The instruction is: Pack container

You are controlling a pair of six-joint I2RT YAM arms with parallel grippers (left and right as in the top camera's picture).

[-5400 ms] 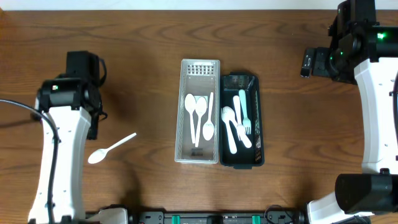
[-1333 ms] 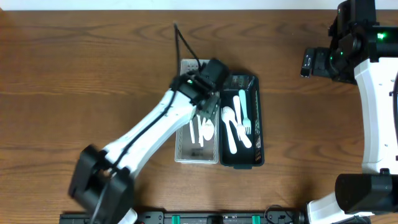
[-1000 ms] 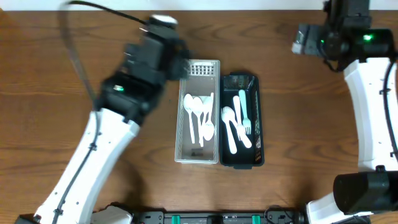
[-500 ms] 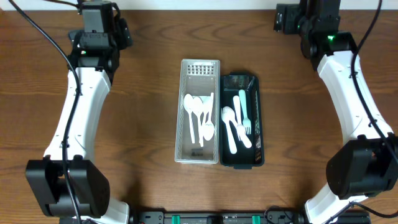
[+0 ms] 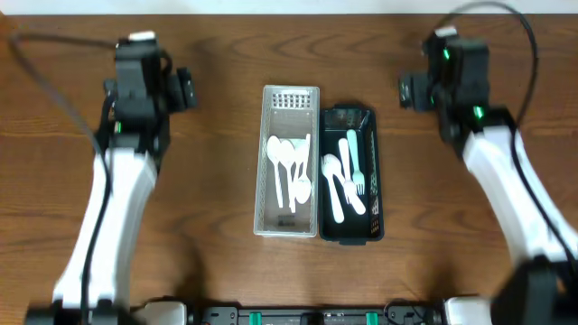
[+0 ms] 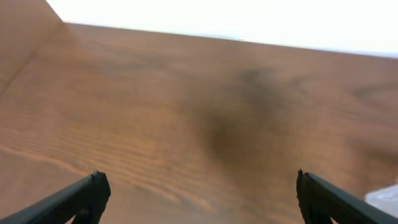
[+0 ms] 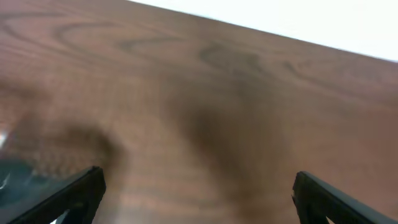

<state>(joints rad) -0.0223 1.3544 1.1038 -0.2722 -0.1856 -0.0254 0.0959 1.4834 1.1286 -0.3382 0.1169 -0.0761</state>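
A clear slotted tray (image 5: 269, 203) in the middle of the table holds several white plastic spoons (image 5: 291, 167). Beside it on the right, touching, a black container (image 5: 372, 171) holds white forks and other white cutlery (image 5: 348, 176). My left arm (image 5: 135, 90) is at the back left and my right arm (image 5: 456, 81) at the back right, both well away from the containers. The left gripper (image 6: 200, 180) is open over bare wood, and so is the right gripper (image 7: 198, 175). Nothing is between either pair of fingers.
The wooden table (image 5: 208, 181) ends at a pale far edge (image 6: 249, 25). A pale corner of the clear tray (image 6: 385, 196) shows at the lower right of the left wrist view. A dark blur of the black container (image 7: 15, 174) sits at the lower left of the right wrist view.
The loose spoon from the table's left now lies in the clear tray. My left arm swung from the tray to the back left. Both arms came a little toward the near edge in the last half second.
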